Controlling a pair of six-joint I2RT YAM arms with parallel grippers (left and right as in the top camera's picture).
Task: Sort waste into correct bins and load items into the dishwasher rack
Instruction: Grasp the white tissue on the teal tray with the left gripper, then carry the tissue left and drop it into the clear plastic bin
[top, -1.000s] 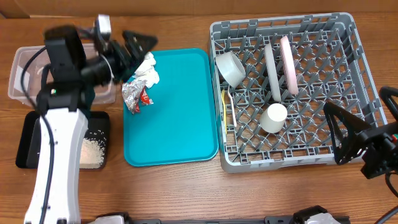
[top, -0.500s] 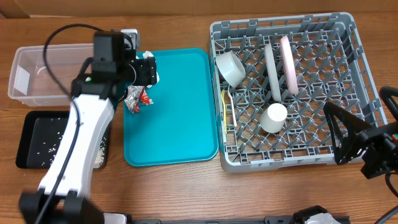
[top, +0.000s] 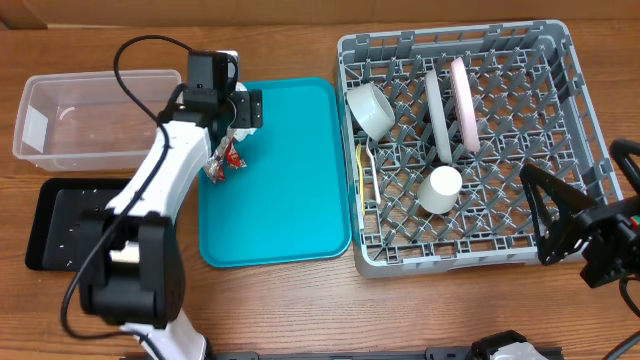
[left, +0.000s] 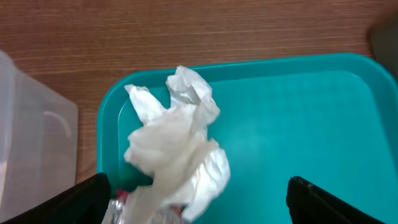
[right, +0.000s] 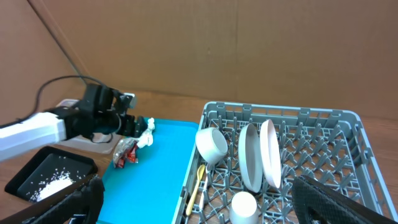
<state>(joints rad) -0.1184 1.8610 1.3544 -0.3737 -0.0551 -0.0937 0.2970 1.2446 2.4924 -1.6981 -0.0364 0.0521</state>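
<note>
My left gripper (top: 245, 108) is open over the back left corner of the teal tray, its fingers astride the crumpled white tissue (left: 177, 146). The silver foil wrapper (top: 213, 160) and red packet (top: 232, 157) lie just in front of the tissue. The clear tub (top: 90, 115) stands at the far left. In front of it is the black tray (top: 60, 225), holding rice grains (right: 50, 183). The grey rack (top: 520, 140) holds the bowl (top: 370, 108), grey plate (top: 438, 115), white plate (top: 462, 100), cup (top: 440, 188) and yellow utensil (top: 361, 170). My right gripper (top: 570, 225) is open and empty by the rack's front right corner.
The teal tray (top: 290, 190) lies between the bins and the rack. My left arm (top: 150, 190) stretches over the black tray's right end. A brown cardboard wall (right: 217, 43) stands behind the table.
My left arm has swung off most of the tub, and its gripper has come down over the tissue, which showed before. The right arm has not moved.
</note>
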